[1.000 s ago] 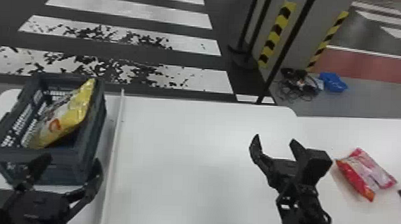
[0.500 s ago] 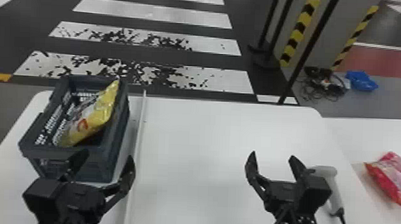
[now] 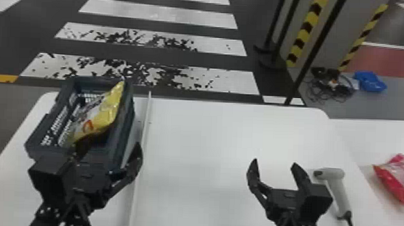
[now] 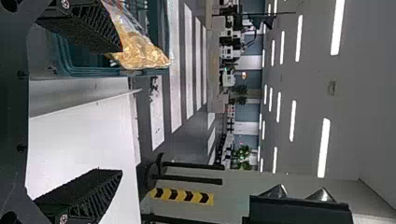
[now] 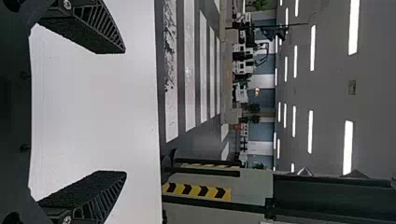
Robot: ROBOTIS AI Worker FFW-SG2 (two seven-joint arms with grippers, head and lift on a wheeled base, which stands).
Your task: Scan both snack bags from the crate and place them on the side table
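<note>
Snack bag (image 3: 104,117) inside the crate (image 3: 124,127)

No words or numbers can be read here, so it's down to the signs: black chevrons on a yellow strip (image 3: 305,34), running up the grey pillar (image 3: 345,29) beyond the desk (image 3: 235,138), and there's a second yellow-and-black strip (image 3: 362,38) on its far edge! Across the dark floor (image 3: 118,18) go the white crossing bars (image 3: 163,16), the nearer ones badly patched with black. And on the yellow snack bag (image 3: 110,112), a reddish-orange mark (image 3: 88,126), too blurred to make out.
</note>
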